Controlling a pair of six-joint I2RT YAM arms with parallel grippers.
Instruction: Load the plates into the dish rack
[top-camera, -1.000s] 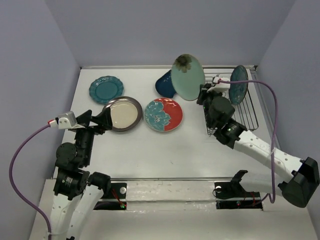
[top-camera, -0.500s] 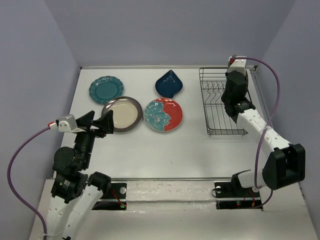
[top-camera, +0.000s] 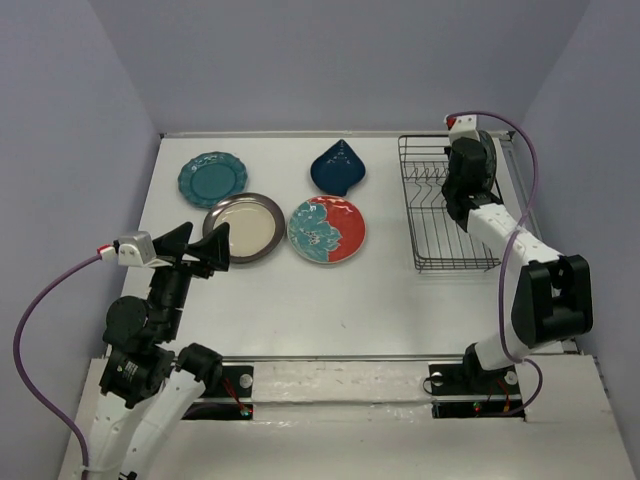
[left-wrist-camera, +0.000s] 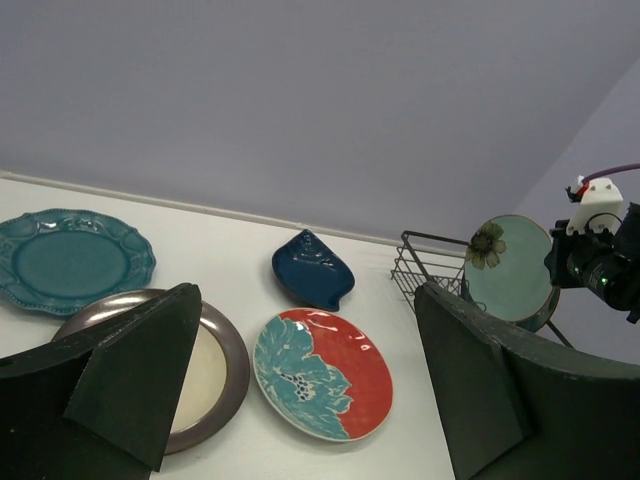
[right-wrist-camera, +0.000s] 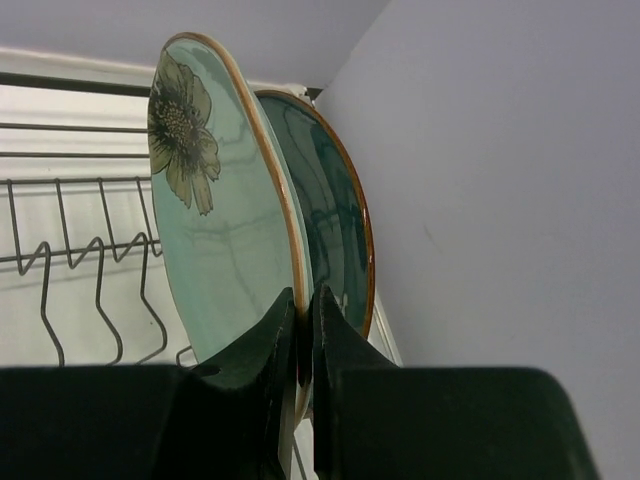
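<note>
My right gripper (right-wrist-camera: 305, 312) is shut on the rim of the pale mint green plate (right-wrist-camera: 215, 230), which has a flower print. It holds the plate upright over the black wire dish rack (right-wrist-camera: 80, 260), close beside the glossy dark teal plate (right-wrist-camera: 335, 215) that stands upright at the rack's far right end. In the top view the right gripper (top-camera: 470, 160) covers the mint plate and part of the dark teal one. My left gripper (top-camera: 195, 248) is open and empty, above the near edge of the cream brown-rimmed plate (top-camera: 243, 227). The floral plate (top-camera: 326, 229), navy teardrop plate (top-camera: 338, 167) and scalloped teal plate (top-camera: 212, 178) lie flat on the table.
The dish rack (top-camera: 455, 205) stands at the right of the table, close to the right wall, with its left prong rows bare. The four flat plates are grouped left of centre. The back wall runs just behind the rack.
My right arm has swung the mint plate from left of the rack to its far right end, beside the dark teal plate. My left gripper has drawn back slightly toward the near edge.
</note>
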